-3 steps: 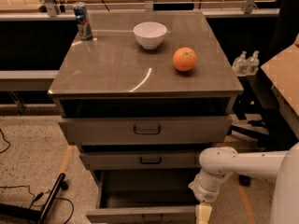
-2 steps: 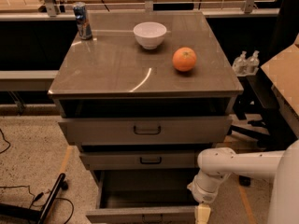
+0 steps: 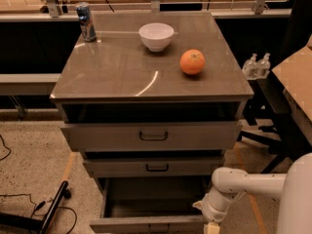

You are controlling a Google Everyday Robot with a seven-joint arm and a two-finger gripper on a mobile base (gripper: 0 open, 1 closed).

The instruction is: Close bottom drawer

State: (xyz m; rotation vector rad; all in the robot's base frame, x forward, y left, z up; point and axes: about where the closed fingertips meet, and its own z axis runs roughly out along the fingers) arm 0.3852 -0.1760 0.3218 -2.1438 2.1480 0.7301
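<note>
Three grey drawers sit under the counter (image 3: 122,74). The bottom drawer (image 3: 141,224) is pulled far out toward the camera, its front panel running left-right. The gripper (image 3: 212,227) hangs beside the drawer's right front corner; I cannot tell its grip.

**Arm bent low, gripper at the bottom edge**

The white arm (image 3: 258,182) is lying roughly level across the lower right of the view. At a rounded joint (image 3: 225,178) it is bending down and slightly leftward into the wrist (image 3: 214,209). The gripper (image 3: 211,228) is hanging just below the wrist, pointing downward, mostly cut off by the bottom edge.
</note>
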